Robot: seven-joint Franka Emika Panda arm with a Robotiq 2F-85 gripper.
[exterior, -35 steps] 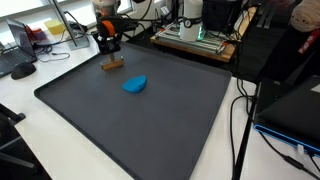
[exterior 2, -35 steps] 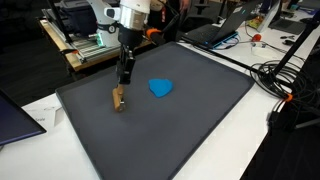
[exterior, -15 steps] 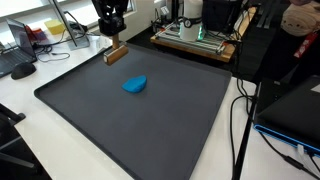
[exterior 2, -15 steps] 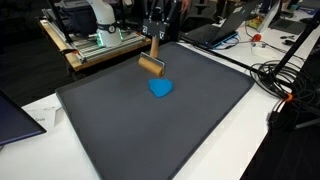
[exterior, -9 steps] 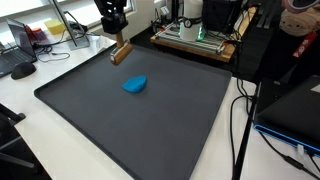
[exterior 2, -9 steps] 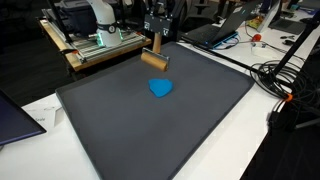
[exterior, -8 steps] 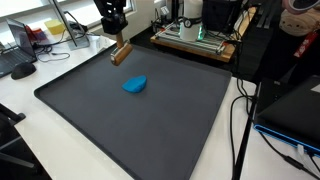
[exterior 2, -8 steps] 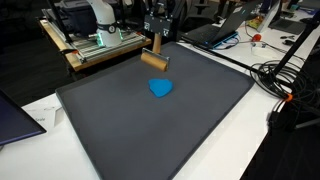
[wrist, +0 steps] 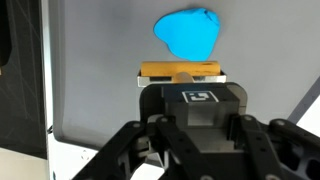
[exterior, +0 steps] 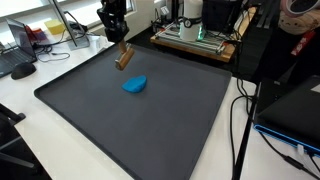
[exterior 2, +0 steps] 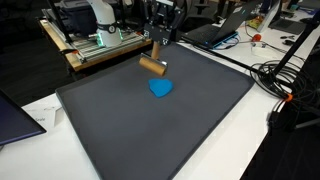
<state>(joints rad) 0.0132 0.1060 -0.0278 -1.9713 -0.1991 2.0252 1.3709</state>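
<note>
I'm holding my gripper (exterior: 117,38) up over the mat (exterior: 150,130), fingers clamped tight on the roller (exterior: 124,57). The roller is wooden and it's hanging in the air under my fingers, tilted and clear of the mat, up near the mat's far edge. Both exterior views are showing that tilt, and in an exterior view the roller (exterior 2: 152,66) is sloping down to 1 side under the gripper (exterior 2: 157,42).

In the wrist view the roller (wrist: 180,72) is lying crosswise in front of the gripper (wrist: 182,80), with a short stem at its middle running back between my fingers. That's where I'm gripping it.

The blue piece (exterior: 135,85) is lying flat on the mat, apart from the roller and not touching it. In an exterior view the blue piece (exterior 2: 160,88) is showing just below the roller. In the wrist view the blue piece (wrist: 188,32) is sitting just beyond the roller, with hardly any mat (wrist: 100,60) showing between them.

Cables (exterior: 240,125) are trailing along 1 side, off the mat.
</note>
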